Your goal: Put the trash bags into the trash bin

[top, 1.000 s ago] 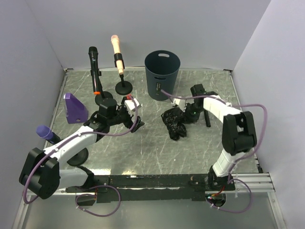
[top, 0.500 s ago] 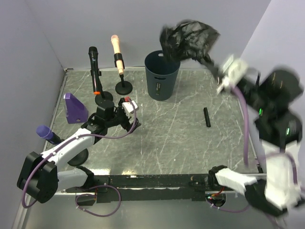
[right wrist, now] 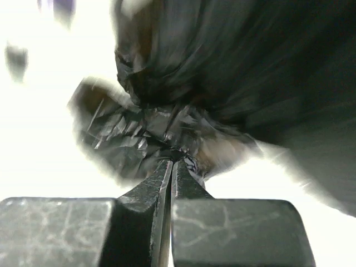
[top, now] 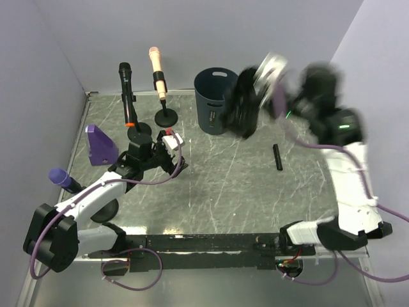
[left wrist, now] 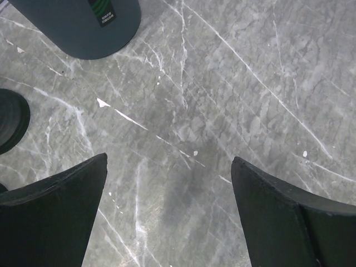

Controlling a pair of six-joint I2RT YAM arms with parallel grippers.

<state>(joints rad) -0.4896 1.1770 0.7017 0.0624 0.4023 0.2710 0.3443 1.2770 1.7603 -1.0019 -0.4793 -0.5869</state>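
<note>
The dark blue-grey trash bin [top: 214, 96] stands upright at the back middle of the table. My right gripper [top: 259, 86] is raised and blurred just right of the bin's rim, shut on a crumpled black trash bag [top: 243, 112] that hangs beside the bin's right side. In the right wrist view the bag [right wrist: 167, 111] is pinched between my closed fingertips [right wrist: 171, 162]. My left gripper [top: 171, 153] is open and empty low over the table at the left; its wrist view shows bare marble between the fingers [left wrist: 61, 194] and the bin's base [left wrist: 83, 28].
Two microphones on round black bases [top: 166, 117] stand at the back left. A purple wedge [top: 100, 145] and a purple-headed microphone [top: 61, 178] lie at the left. A small black stick [top: 277, 157] lies on the table at the right. Grey walls enclose the table.
My right arm lifted the bag off the table high above the bin, then swung it down beside the bin's right side. My left gripper barely moved.
</note>
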